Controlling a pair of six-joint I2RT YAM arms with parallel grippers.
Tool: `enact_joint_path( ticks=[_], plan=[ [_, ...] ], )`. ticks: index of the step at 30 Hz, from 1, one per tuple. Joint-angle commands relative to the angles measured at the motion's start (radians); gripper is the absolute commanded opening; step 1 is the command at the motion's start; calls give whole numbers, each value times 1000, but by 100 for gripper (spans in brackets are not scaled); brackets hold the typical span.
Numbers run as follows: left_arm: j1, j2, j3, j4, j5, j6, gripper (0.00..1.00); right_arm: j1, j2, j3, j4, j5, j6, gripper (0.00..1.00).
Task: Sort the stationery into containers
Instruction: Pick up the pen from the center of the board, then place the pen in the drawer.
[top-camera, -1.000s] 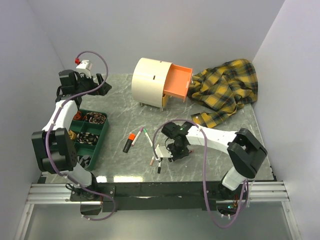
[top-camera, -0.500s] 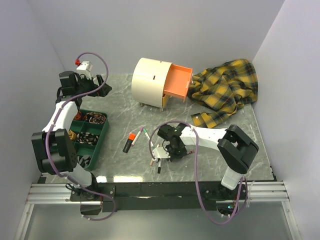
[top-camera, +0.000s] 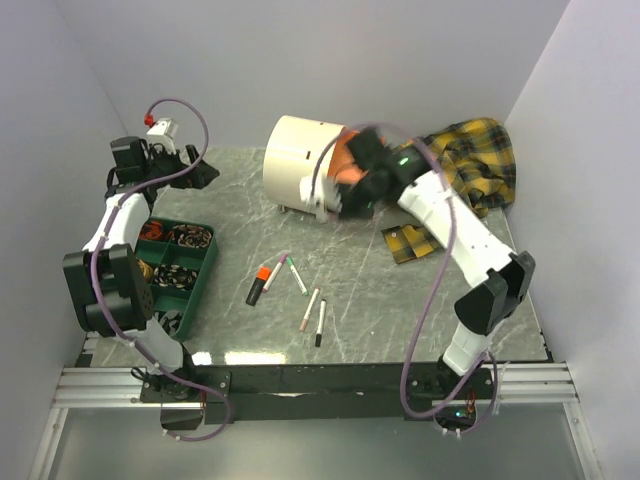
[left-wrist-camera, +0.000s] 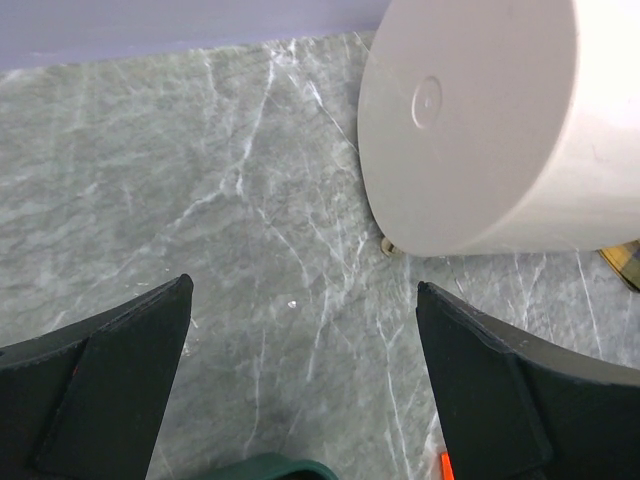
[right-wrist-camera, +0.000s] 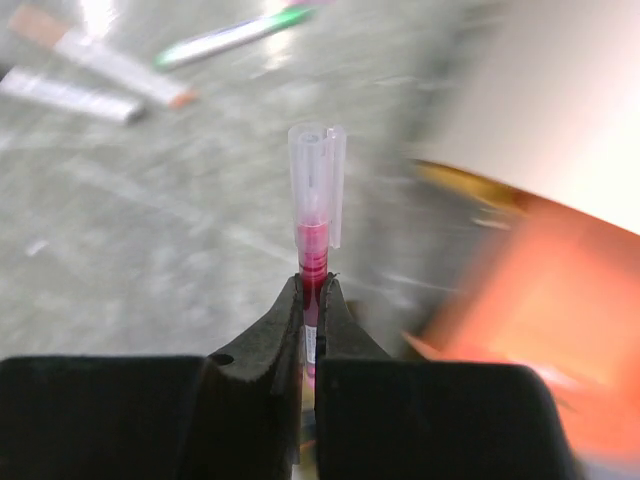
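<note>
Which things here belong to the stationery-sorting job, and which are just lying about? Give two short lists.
Job in hand:
- pink pen, gripped in the right claw
- marker
- green pen
- white pens on the table
- cabinet and its orange drawer

Lying about:
- plaid cloth
- green tray

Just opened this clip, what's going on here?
The right gripper is shut on a pink pen with a clear cap, holding it up by the cream cabinet, close to its open orange drawer. The left gripper hangs open and empty over the table at the far left. An orange-capped marker and several thin pens lie loose on the table, not yet sorted.
</note>
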Motion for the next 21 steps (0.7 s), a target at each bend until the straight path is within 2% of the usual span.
enact_joint_path(
  ticks=[1,5,10,11,14,21],
  plan=[
    [-5,56,38,64,83,-28,99,-94,69,269,-211,-180,78,0],
    [-11,115,92,57,102,-34,99,-151,129,394,-99,-268,259,0],
    [-17,204,228,-52,132,18,99,-221,129,351,244,-306,586,0],
    [-19,217,248,-63,132,21,100,-237,146,353,287,-319,703,0],
    [-19,258,318,-84,132,26,99,-294,190,385,403,-363,874,0],
    [-19,321,397,-104,116,11,99,-389,256,432,544,-399,1073,0]
  ],
)
